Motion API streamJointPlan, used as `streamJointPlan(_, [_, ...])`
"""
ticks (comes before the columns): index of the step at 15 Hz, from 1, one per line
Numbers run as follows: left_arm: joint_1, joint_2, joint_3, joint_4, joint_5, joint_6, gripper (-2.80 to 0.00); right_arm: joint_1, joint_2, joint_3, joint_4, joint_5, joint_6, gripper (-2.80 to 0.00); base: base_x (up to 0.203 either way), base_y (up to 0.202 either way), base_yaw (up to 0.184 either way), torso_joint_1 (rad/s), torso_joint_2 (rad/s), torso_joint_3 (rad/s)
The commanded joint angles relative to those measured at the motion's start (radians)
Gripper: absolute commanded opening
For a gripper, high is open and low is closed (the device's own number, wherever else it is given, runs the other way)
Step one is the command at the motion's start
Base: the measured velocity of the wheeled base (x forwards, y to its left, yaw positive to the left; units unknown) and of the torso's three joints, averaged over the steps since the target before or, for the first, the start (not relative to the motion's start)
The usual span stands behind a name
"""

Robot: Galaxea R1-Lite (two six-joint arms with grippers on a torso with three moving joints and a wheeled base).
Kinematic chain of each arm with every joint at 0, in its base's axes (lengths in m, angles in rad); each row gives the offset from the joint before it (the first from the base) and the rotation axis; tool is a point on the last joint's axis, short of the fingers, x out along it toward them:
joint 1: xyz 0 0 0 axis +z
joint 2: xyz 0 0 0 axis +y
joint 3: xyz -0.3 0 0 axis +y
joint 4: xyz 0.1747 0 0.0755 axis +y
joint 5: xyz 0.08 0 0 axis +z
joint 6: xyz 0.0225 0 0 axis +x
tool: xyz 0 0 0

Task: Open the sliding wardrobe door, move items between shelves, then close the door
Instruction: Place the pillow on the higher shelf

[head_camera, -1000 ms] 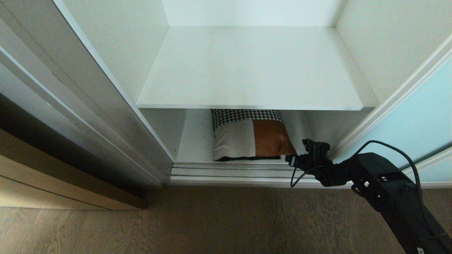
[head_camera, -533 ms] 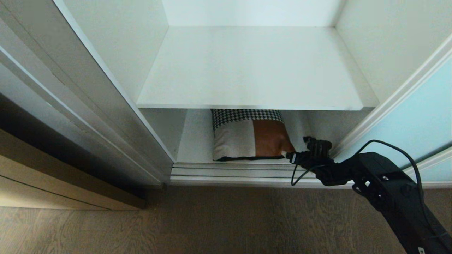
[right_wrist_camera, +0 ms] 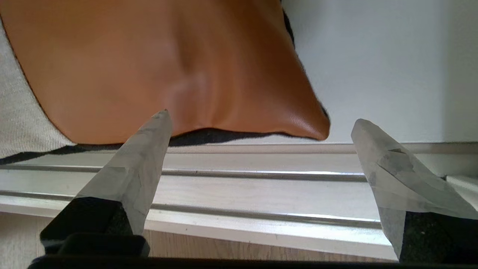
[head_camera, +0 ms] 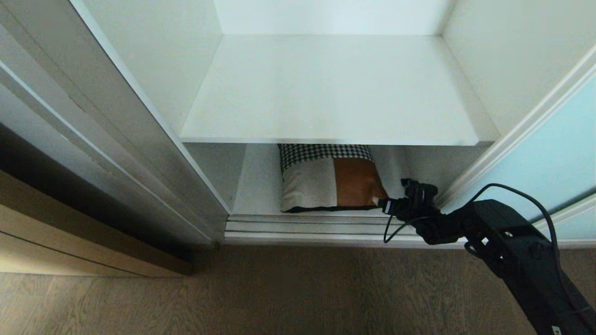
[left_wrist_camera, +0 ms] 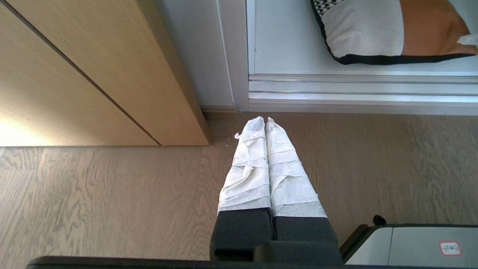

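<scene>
My right gripper (head_camera: 390, 199) has edged slightly toward the cushion (head_camera: 328, 184) at lower centre, fingers spread wide, empty; my left gripper (left_wrist_camera: 266, 121) stays closed.

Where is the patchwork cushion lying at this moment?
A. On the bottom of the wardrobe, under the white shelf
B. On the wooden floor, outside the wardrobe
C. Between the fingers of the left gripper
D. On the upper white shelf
A: the cushion lies on the wardrobe's bottom board, under the white shelf and behind the door track, while the open right gripper is at its brown corner.
</scene>
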Motion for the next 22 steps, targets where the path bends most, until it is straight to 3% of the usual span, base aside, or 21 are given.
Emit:
streamJointPlan(1, [0.001,0.001,0.002,0.0,0.0,0.0,-2.8,0.004,-0.02,0.012,-0.002,-0.01,0.006,0.0,0.0,0.0,0.0,0.0,0.0,0.0])
streamJointPlan(6, [0.0,0.001,0.002,0.0,0.0,0.0,-2.8,0.005,-0.076,0.076,0.0,-0.016,0.078,0.0,0.0,0.0,0.0,0.0,0.0,0.0])
streamJointPlan(22, [0.0,0.001,0.002,0.0,0.004,-0.012,-2.8,0.011,-0.058,0.075,0.004,-0.01,0.072,0.0,0.0,0.0,0.0,0.0,0.0,0.0])
